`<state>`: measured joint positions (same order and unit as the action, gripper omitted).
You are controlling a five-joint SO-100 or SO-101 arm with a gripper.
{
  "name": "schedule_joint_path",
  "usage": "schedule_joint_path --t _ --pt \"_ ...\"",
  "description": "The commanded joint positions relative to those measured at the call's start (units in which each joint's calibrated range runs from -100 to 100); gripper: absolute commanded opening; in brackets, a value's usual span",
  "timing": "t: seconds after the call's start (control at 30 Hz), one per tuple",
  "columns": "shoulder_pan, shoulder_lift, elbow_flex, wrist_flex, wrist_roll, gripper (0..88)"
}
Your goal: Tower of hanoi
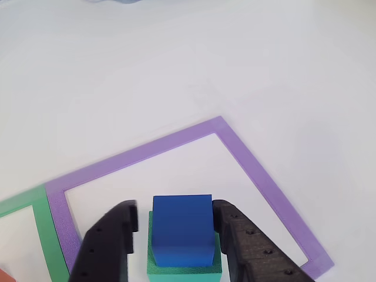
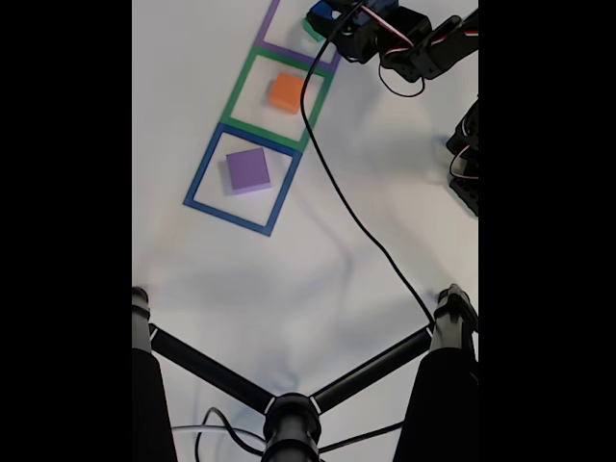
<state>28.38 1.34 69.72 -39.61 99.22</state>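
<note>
A small blue foam cube (image 1: 181,229) has a matt, slightly grainy surface with soft, unshiny faces. The wider green foam block (image 1: 183,269) beneath it shows the same dull, faintly porous finish along its edge. The black plastic two-finger gripper (image 1: 175,220) looks matt and finely textured, with small recessed screw holes along one finger. The white tabletop (image 1: 147,70) is smooth and evenly flat, with a low sheen. The purple tape square outline (image 1: 252,170) is thin, flat and matt. In the fixed view, the orange foam block (image 2: 285,92) and the thick purple foam block (image 2: 248,169) appear matt, and a thin black cable (image 2: 356,226) looks smooth, like rubber or plastic.
</note>
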Motion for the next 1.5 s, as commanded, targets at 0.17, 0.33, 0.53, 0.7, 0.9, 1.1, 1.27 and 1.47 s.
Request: schedule_joint_path --t 0.17,0.33,0.53,0.7,0.9,1.1,1.27,1.47 --pt "1.0 -1.5 -1.3 -1.5 0.8 24.8" --pt "0.8 -11.7 -2.5 8.3 0.8 25.9" --pt "0.7 -24.8 -10.4 31.3 0.8 17.4" --pt "-1.0 -35.2 -21.5 56.1 0.8 5.3" --pt "-4.9 -47.7 -29.5 79.6 0.8 0.1" --pt "-9.6 -59.8 -32.2 96.5 0.8 0.0" --pt "-12.3 -64.5 -33.0 103.5 0.8 0.9" --pt "-15.4 -65.2 -31.6 105.1 0.8 4.1"
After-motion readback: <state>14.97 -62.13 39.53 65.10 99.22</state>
